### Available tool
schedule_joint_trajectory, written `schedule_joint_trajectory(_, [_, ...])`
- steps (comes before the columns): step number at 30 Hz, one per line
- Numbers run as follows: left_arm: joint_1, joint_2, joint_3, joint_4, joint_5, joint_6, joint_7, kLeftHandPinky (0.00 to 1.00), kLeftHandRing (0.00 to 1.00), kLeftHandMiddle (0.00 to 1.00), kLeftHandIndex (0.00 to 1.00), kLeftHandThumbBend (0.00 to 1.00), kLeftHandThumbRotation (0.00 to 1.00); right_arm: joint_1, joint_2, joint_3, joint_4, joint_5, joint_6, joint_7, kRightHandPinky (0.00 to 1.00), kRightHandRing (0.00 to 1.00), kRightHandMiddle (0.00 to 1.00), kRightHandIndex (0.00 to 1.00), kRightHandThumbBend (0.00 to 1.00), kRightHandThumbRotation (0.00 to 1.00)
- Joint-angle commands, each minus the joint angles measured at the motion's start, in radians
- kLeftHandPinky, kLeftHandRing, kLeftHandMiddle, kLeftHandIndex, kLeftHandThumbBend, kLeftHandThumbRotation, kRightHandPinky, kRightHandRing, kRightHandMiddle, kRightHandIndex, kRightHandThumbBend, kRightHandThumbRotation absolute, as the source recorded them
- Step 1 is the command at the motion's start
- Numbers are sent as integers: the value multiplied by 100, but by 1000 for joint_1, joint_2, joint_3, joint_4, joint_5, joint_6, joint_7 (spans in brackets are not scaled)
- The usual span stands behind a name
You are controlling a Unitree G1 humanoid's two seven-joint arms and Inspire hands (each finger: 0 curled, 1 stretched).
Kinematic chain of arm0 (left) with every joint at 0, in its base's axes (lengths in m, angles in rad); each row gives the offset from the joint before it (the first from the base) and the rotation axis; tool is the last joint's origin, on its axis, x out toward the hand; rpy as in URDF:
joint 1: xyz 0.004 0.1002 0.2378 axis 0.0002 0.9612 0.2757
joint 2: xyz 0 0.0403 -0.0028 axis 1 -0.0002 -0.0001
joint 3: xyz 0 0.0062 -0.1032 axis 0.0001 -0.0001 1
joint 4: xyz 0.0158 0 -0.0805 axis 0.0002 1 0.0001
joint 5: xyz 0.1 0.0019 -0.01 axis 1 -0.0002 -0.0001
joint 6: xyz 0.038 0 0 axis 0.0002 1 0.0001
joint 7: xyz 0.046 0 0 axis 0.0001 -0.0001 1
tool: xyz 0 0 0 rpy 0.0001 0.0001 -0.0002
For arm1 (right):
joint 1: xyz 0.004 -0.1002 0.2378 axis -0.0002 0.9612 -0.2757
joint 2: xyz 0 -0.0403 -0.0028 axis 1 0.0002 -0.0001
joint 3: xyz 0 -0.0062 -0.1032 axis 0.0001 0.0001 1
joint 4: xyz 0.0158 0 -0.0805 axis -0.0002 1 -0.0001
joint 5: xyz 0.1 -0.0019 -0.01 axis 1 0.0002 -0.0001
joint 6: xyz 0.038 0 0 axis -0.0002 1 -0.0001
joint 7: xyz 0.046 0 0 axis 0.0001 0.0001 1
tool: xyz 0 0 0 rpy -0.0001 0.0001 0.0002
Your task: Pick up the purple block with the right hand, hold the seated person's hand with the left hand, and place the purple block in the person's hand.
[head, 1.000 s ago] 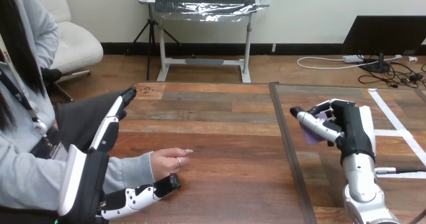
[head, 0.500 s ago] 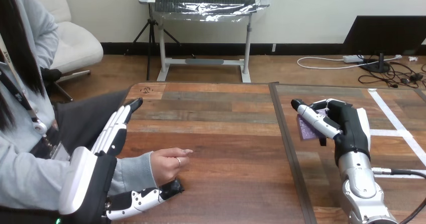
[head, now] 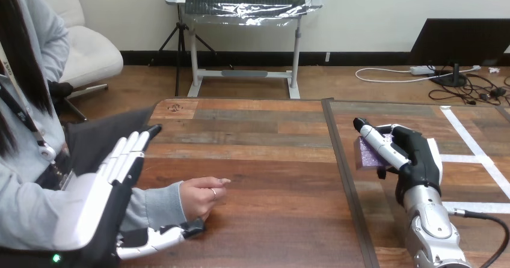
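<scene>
R: our right hand [head: 415,160] has its fingers curled round the purple block [head: 364,154], at the table's [head: 270,160] right | L: our left hand [head: 96,202] has straight fingers and holds nothing, over the person's forearm [head: 157,203] | RISK: the person's hand [head: 201,197] lies half-closed at near left, so we judge the block could roll off it

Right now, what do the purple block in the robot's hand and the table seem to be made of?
Purple block: probably foam or soft plastic, with a matte, faintly speckled face; the right hand has its fingers curled round it. Table: wood or wood-look laminate, in plank strips of mixed browns, with visible grain and a low sheen.
</scene>
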Motion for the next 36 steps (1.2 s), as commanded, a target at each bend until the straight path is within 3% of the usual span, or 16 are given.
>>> schedule_joint_trajectory(1, [-89,68,-24,-41,31,57,26,93,97,98,97,100,60,-96,14,-26,-63,26,1,29,0,5,9,13,27,27])
schedule_joint_trajectory(18, [-160,187,-92,32,66,196,46,92,95,96,96,100,53,-87,42,-62,-99,71,33,67,0,4,8,13,26,28])
schedule_joint_trajectory(22, [-237,258,-137,126,94,247,35,91,93,94,93,100,46,-64,46,-61,-117,68,19,87,0,4,8,13,25,28])
schedule_joint_trajectory(36, [-339,330,-237,269,103,269,61,87,90,89,89,100,39,-33,51,-62,-159,65,19,99,0,4,9,13,26,27])
